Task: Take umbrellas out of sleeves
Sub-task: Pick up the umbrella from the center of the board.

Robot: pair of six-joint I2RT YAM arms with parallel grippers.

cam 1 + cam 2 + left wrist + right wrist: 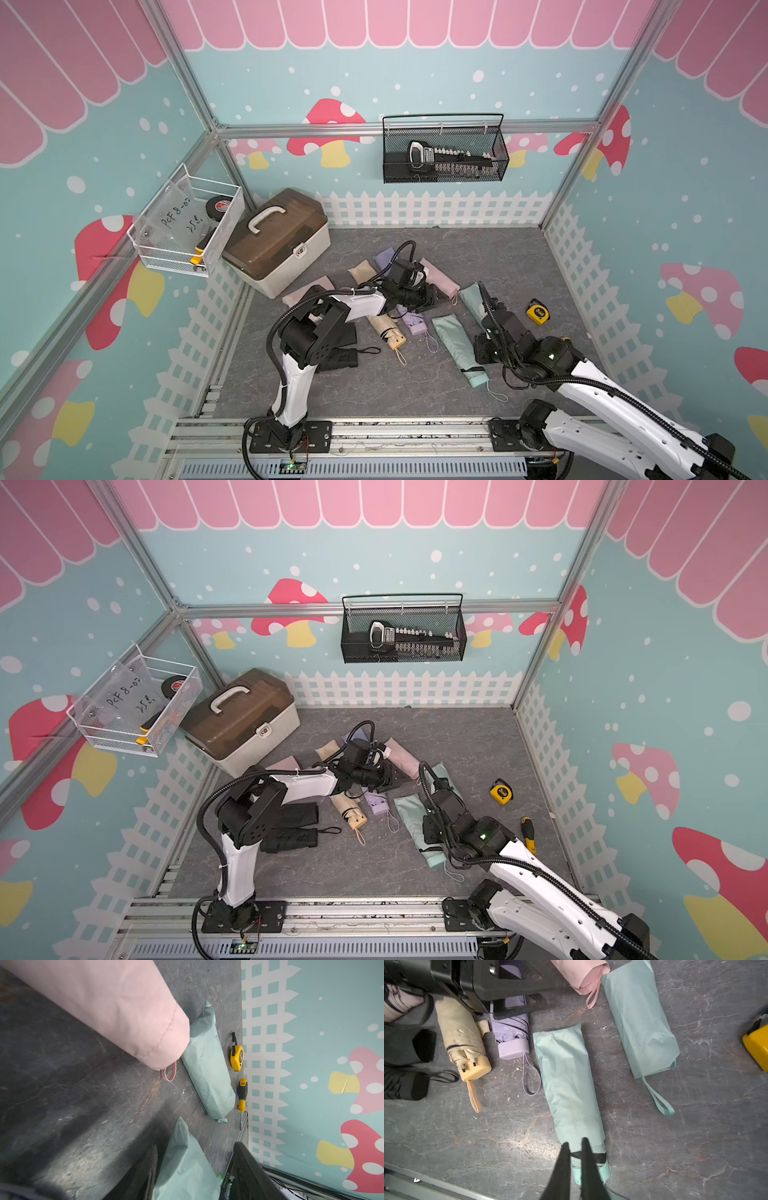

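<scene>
Surface [498, 266]: grey and marbled, with sleeves and umbrellas scattered across its middle, between the two arms.
Right arm [582, 374]: the nearer one to the mint sleeve being worked; it reaches in from the base rail [415, 428].
Left arm [357, 305]: stretched over the middle of the pile.
Near mint sleeve [566, 1076]: full and lying flat. Its long axis runs straight away from the right pincer, closed end far, mouth end toward the base rail.
Far mint sleeve [639, 1022]: also full, roughly parallel, beside the near one but apart from it.
Bare umbrellas: beige umbrella [463, 1039], lilac umbrella [512, 1032] and black umbrella [336, 359] lie out of their sleeves.
Left pincer [195, 1146]: jaws apart with nothing between them, hanging above the lilac umbrella and near the closed end of the near mint sleeve.
Right pincer [575, 1142]: jaws drawn narrow, tips hovering over the mouth end. They are not clamped on the sleeve.
Mint handle [604, 1172]: pokes out of the sleeve mouth with a black band [600, 1157], below those fingertips.
Pull line: likely back along the sleeve's axis toward the rail. The far closed end probably needs pinning, and the left pincer is best placed for that.
</scene>
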